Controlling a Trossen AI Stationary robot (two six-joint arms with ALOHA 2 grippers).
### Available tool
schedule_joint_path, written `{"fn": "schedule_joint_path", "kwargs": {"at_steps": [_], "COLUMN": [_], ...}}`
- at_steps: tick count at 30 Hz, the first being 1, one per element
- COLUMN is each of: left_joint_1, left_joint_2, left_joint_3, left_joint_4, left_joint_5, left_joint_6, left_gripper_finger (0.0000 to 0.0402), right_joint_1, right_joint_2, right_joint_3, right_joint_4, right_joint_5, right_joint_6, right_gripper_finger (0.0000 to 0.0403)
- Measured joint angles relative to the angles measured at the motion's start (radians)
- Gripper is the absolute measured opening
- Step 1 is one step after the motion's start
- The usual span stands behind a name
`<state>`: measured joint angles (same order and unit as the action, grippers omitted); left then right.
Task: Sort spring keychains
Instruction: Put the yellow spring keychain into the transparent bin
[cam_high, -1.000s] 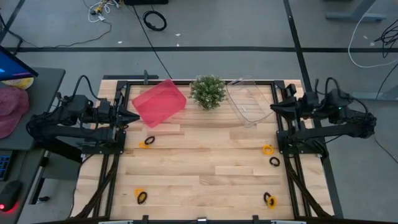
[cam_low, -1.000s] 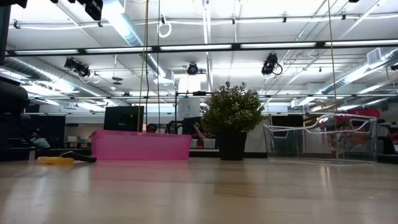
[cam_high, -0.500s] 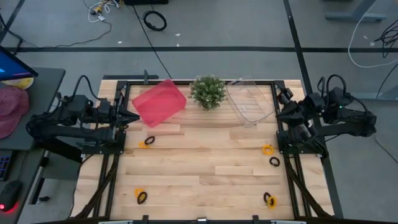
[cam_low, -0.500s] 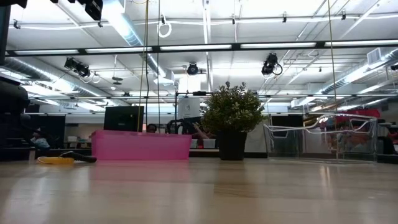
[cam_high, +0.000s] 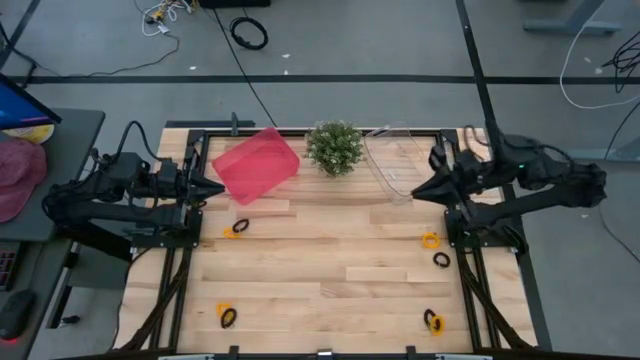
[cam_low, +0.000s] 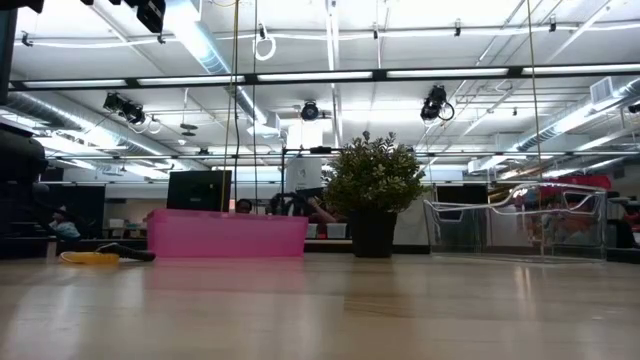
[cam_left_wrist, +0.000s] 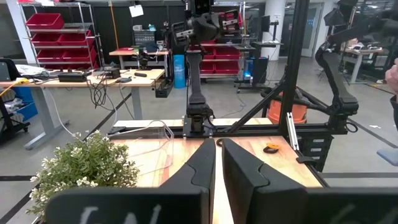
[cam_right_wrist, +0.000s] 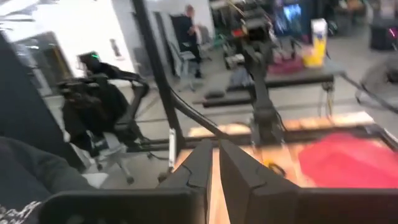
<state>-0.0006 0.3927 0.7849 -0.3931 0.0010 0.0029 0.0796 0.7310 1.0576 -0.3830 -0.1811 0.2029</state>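
Several tiny coiled keychains lie flat on the wooden table: an orange and black pair (cam_high: 235, 229) near the left arm, another pair (cam_high: 227, 316) at the near left, an orange one (cam_high: 431, 240) and a black one (cam_high: 441, 259) at the right, and a pair (cam_high: 433, 321) at the near right. My left gripper (cam_high: 215, 187) hovers shut at the table's left edge, beside the pink bin (cam_high: 256, 164). My right gripper (cam_high: 415, 193) is shut and hangs over the near edge of the clear bin (cam_high: 400, 160). Both touch nothing.
A potted plant (cam_high: 334, 147) stands at the far edge between the pink bin and the clear bin. Black frame rails (cam_high: 458, 240) run along the table's left and right sides. Bare wood (cam_high: 330, 260) spans the middle of the table.
My right arm has swung out from the table's right edge toward the left and slightly nearer, bringing its gripper over the clear bin's near edge. The left arm and the keychains have kept still.
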Motion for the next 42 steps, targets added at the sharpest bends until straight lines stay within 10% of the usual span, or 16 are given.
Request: {"fn": "schedule_joint_path", "kwargs": {"at_steps": [21,42], "left_joint_1": [0.000,0.000], "left_joint_2": [0.000,0.000], "left_joint_3": [0.000,0.000], "left_joint_4": [0.000,0.000], "left_joint_5": [0.000,0.000], "left_joint_6": [0.000,0.000], "left_gripper_finger": [0.0030,0.0030], "right_joint_1": [0.321,0.375], "right_joint_2": [0.294,0.401], "right_joint_3": [0.267,0.010], "right_joint_4": [-0.543,-0.945], "right_joint_5": [0.489,0.417], "right_joint_6": [0.410,1.052], "right_gripper_finger": [0.0036,0.0036]}}
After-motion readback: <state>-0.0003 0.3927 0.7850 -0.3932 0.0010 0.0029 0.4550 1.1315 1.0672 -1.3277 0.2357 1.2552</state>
